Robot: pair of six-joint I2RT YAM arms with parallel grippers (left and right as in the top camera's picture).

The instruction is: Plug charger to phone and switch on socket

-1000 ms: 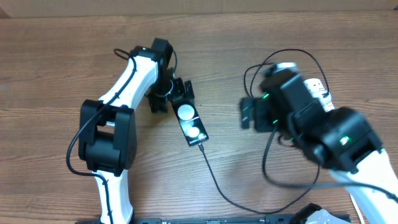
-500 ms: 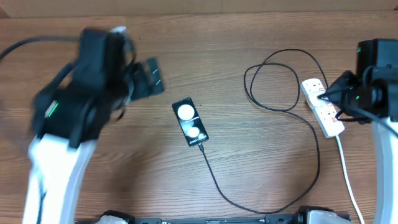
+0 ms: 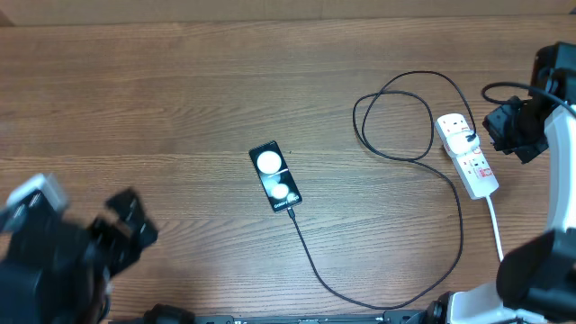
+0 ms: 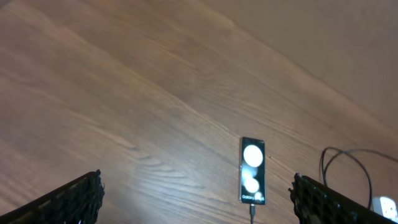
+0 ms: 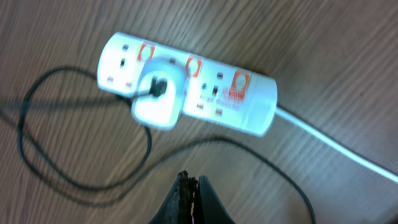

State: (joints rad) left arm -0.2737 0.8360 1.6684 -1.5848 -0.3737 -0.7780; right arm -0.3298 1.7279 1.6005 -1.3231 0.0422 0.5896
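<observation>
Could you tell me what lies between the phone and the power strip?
In the overhead view, a loop of the charger cable lies between the phone and the power strip; the table there is otherwise bare.

The whole worktop (image 3: pixel 135 90) is taken in from straight above. From the left wrist it is viewed at a slant from well up, the phone (image 4: pixel 253 170) shared with the overhead view. From the right wrist the socket (image 5: pixel 249 99) is looked down on closely.
</observation>
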